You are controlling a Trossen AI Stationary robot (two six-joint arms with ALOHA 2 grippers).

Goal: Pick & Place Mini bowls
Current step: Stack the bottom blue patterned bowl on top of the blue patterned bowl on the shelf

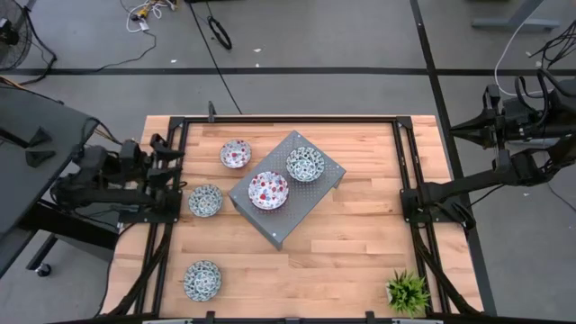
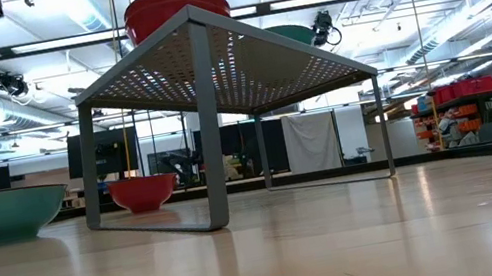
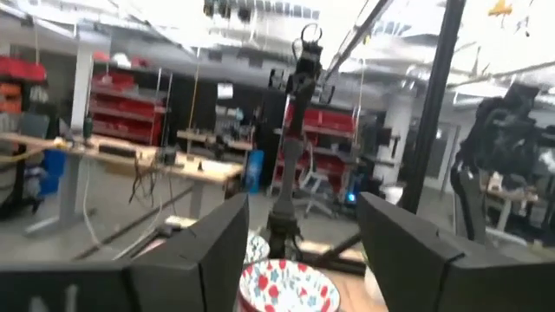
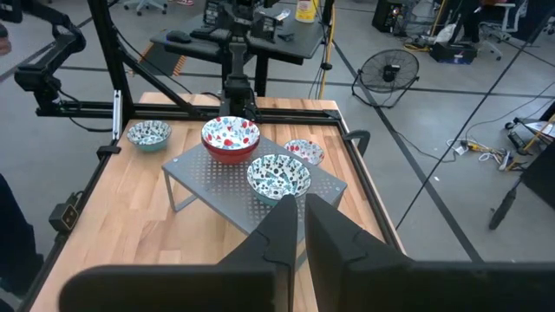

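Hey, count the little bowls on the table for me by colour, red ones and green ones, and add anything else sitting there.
Red-patterned bowls: 2
Green-patterned bowls: 3
Grey metal stand: 1
Potted plant: 1
Total: 7

Two dark, near-black arms of blocky jointed segments flank the frame, the left arm (image 1: 108, 180) and the right arm (image 1: 504, 171), seen from above. Black cables loop along the right arm's upper links. Up close, the left end effector (image 3: 299, 251) shows two broad, flat, matte dark-grey fingers (image 3: 208, 251) with angled inner faces. The right end effector (image 4: 299, 238) has the same slab-like dark fingers, tapering to narrow tips on a wide, plain body.
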